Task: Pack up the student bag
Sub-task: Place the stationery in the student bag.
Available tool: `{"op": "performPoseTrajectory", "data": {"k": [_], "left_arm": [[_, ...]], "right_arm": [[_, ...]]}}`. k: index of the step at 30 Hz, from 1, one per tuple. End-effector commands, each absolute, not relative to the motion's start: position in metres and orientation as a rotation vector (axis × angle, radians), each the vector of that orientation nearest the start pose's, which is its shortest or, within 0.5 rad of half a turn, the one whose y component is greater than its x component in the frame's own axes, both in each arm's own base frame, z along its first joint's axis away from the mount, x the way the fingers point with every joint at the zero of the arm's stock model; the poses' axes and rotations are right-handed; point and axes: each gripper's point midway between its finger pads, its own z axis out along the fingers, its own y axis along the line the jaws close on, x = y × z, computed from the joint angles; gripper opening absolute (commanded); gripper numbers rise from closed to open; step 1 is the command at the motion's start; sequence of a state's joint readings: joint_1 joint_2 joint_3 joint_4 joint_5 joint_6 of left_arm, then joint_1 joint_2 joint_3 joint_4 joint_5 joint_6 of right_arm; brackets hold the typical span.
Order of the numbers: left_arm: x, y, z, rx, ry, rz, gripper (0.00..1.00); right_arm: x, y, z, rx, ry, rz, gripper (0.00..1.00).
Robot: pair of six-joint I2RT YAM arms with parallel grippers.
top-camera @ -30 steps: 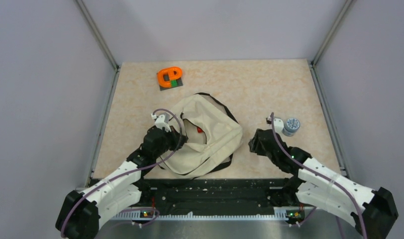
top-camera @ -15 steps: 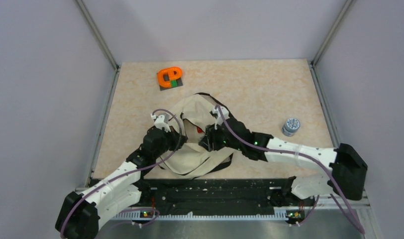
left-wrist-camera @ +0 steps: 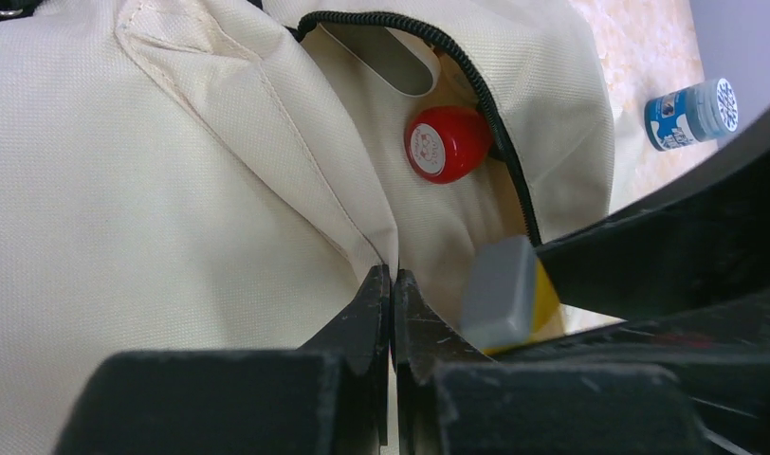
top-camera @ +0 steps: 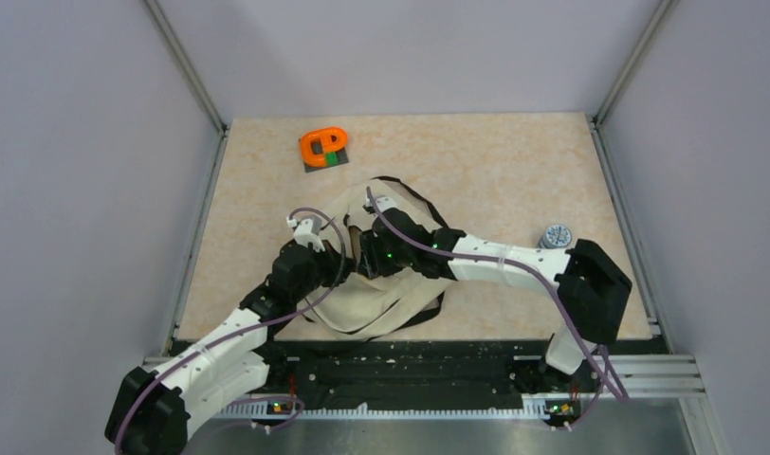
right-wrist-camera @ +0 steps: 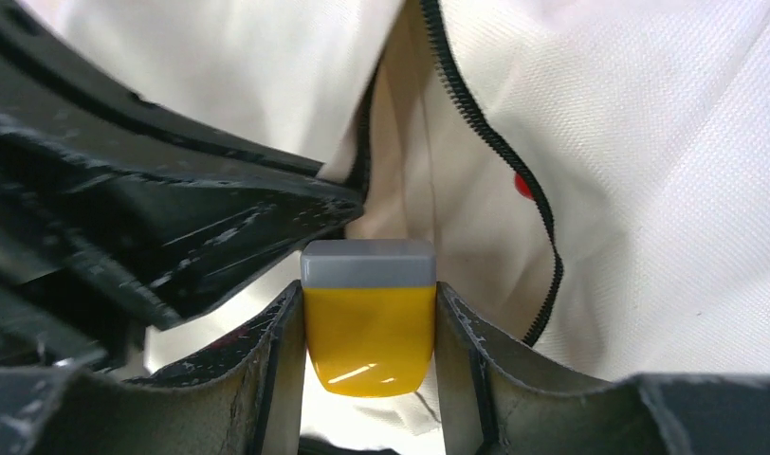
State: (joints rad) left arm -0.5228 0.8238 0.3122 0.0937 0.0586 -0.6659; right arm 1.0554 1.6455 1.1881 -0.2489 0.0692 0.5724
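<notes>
The student bag (top-camera: 372, 308) is a large beige fabric pack with a black zipper, lying at the table's middle with its mouth open. My left gripper (top-camera: 346, 256) (left-wrist-camera: 392, 284) is shut on the fabric edge of the bag (left-wrist-camera: 173, 190) beside the opening. My right gripper (top-camera: 368, 263) (right-wrist-camera: 369, 327) is shut on a yellow block with a grey cap (right-wrist-camera: 369, 322) (left-wrist-camera: 509, 294), held at the mouth of the bag (right-wrist-camera: 647, 142). A red round-capped item (left-wrist-camera: 448, 142) lies inside the opening.
A blue-and-white bottle (top-camera: 555, 234) (left-wrist-camera: 689, 112) stands on the table to the right of the bag. An orange holder on a dark base (top-camera: 323, 147) sits at the far left. Side walls border the tabletop.
My right arm has swung left from beside the bottle to the bag's mouth, where it meets the left gripper. The left arm and the bag stay put.
</notes>
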Motion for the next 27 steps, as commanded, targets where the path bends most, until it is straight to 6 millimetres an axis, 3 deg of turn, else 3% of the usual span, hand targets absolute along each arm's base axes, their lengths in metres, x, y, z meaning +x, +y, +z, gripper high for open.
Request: {"op": "performPoseTrajectory", "data": {"k": [1,13,22,27], "left_arm": [[0.246,-0.181,0.132,-0.107,2.014,-0.828,0.00],[0.245,-0.182,0.132,-0.101,2.016,-0.833,0.00],[0.245,-0.182,0.131,-0.103,2.018,-0.832,0.00],[0.246,-0.182,0.130,-0.107,2.020,-0.833,0.00]], "right_arm": [[0.231,0.402,0.136,-0.458,2.351,0.711,0.00],[0.273,0.417,0.120,-0.401,2.329,0.611,0.00],[0.310,0.404,0.123,-0.319,2.214,0.419,0.00],[0.319,0.402,0.124,-0.320,2.165,0.378,0.04]]}}
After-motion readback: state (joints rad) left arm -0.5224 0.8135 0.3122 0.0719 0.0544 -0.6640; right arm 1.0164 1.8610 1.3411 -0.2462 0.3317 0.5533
